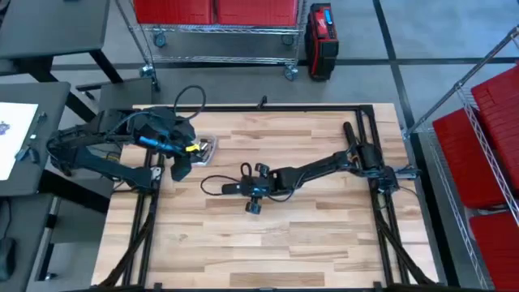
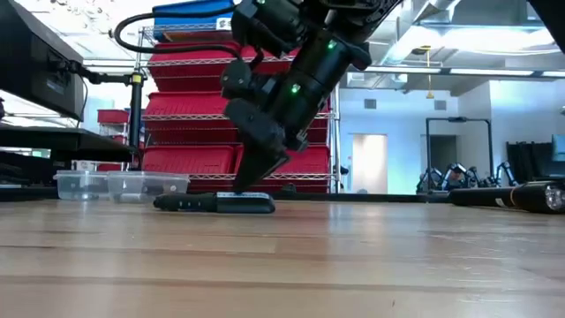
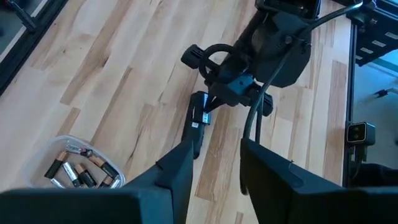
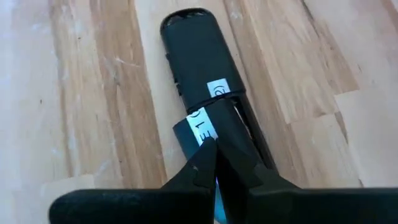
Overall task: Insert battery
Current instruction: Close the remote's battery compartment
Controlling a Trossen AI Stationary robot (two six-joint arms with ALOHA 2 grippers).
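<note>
right gripper (image 4: 214,163) low on remote (image 4: 199,68)

Robotics lab or workshop, probably: wire shelving (image 1: 219,32) stacked with red bins (image 2: 190,115), concrete floor (image 1: 438,40), wooden workbench (image 1: 268,235), further robot arms (image 2: 455,177) behind.

high: overhead | low: tabletop-level | wrists: close, downward | shared: remote (image 1: 231,188)

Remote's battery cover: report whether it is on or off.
Partly off. In the right wrist view the cover sits askew on the remote, pressed by the right hand's closed fingertips, with the compartment edge exposed.
</note>
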